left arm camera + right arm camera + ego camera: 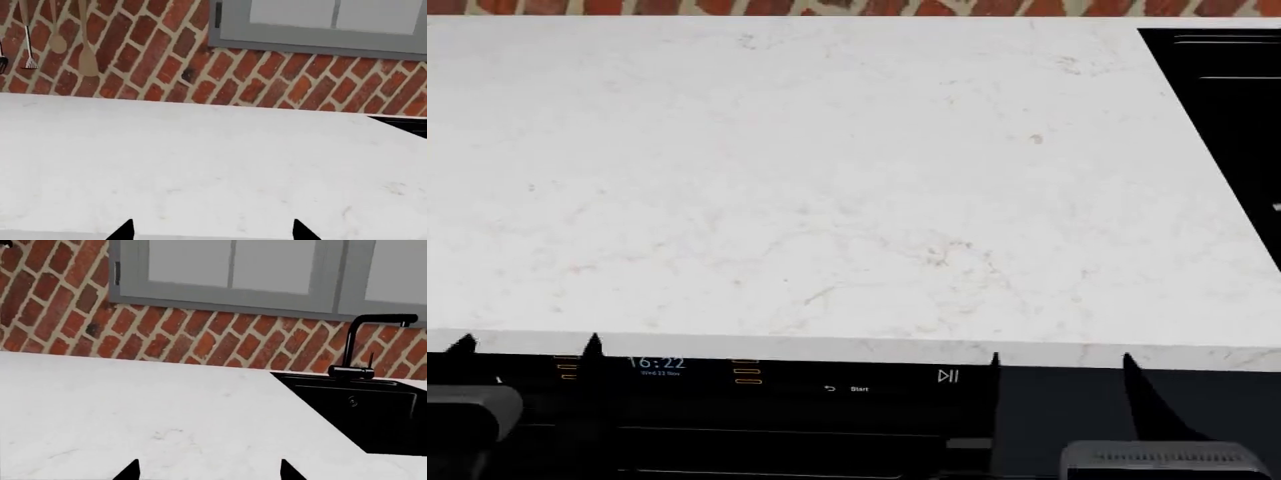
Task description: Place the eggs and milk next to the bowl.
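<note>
Left hand point(527, 345) sits low at the near edge of the surface point(827, 190), only two dark fingertips point(593, 346) poking up in the head view, set well apart with nothing between them; its wrist view shows the same pair of black tips point(123, 231) spread wide over bare white marble. Right hand point(1061, 362) mirrors it further along the same edge, tips point(1126, 362) also spread, empty, and its own camera catches just the two points point(128, 471) at the frame's rim. Both arms are mostly cut off, only grey housings peeking in below. Under the edge, an appliance panel point(787, 378) glows with a clock and a start symbol. Outward across the pale veined stone: no eggs, milk or bowl in any view, so their place cannot be told. To the right a black sink point(373, 412) is sunk into the stone, with a black tap point(363, 347) behind it. Beyond stands a herringbone brick wall point(167, 55), grey-framed window point(233, 275) above, and wooden spoons point(87, 50) with a metal masher point(29, 50) hanging, partly cropped.
</note>
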